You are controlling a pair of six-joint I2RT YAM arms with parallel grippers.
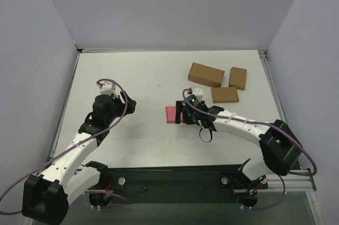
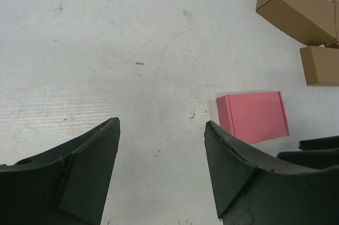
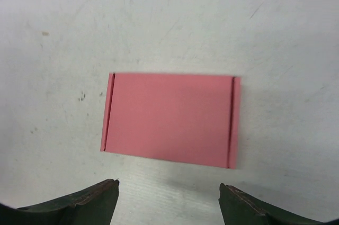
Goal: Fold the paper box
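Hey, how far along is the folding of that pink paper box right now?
Done, apparently: the paper box lies closed as a flat rectangle, with its side folds creased. In hand: nothing. The right gripper hangs open next to it, not gripping it, and the left gripper is open, well off to the side. Left: probably only pulling the arms back, though the box's underside is hidden.

Paper box (image 1: 172,114) on the table (image 1: 143,77), just left of the right pincer (image 1: 182,115), three cardboard boxes (image 1: 206,74) behind

The paper box (image 3: 170,119), pink-red and folded shut, lies flat on the white tabletop.
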